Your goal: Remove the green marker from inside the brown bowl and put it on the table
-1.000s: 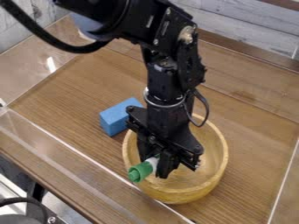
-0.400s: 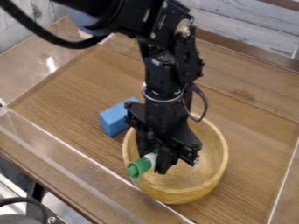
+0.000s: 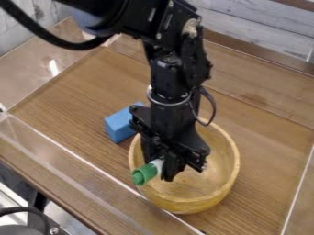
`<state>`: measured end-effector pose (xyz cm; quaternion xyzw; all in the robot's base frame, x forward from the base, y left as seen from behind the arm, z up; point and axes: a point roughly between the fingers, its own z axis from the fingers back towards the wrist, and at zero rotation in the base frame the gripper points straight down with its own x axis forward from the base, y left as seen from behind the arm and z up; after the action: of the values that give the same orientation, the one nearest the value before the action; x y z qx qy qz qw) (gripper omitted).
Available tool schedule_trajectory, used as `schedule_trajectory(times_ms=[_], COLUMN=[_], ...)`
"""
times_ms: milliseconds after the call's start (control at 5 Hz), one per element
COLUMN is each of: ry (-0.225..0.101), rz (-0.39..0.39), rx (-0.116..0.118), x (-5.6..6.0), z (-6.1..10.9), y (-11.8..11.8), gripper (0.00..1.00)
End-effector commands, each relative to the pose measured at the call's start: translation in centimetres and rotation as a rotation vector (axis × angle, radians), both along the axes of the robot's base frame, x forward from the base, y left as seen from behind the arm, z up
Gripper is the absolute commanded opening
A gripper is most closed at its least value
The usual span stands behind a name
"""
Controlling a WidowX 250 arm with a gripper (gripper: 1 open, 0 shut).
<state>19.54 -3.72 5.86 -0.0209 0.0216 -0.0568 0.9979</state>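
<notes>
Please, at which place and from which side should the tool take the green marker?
I would grip the green marker's white barrel from above, fingers across its length: it lies tilted, with the green cap toward the bowl's rim.

Bowl before block
The round tan wooden bowl (image 3: 218, 188) sits on the wood-grain table (image 3: 265, 119), the blue rectangular block (image 3: 120, 125) behind it.

table (image 3: 73, 96) | on it: bowl (image 3: 218, 188), blue block (image 3: 119, 125), apparently touching
</notes>
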Motion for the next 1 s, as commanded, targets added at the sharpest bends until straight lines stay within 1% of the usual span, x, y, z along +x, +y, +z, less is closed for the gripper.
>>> schedule_trajectory(times_ms=[0, 800], ry=[-0.064, -0.074], rz=[0.002, 0.008], rx=[-0.007, -0.015], x=[1.16, 1.26], z=[1.23, 1.24], y=[0.04, 0.29], gripper=[0.00, 0.00])
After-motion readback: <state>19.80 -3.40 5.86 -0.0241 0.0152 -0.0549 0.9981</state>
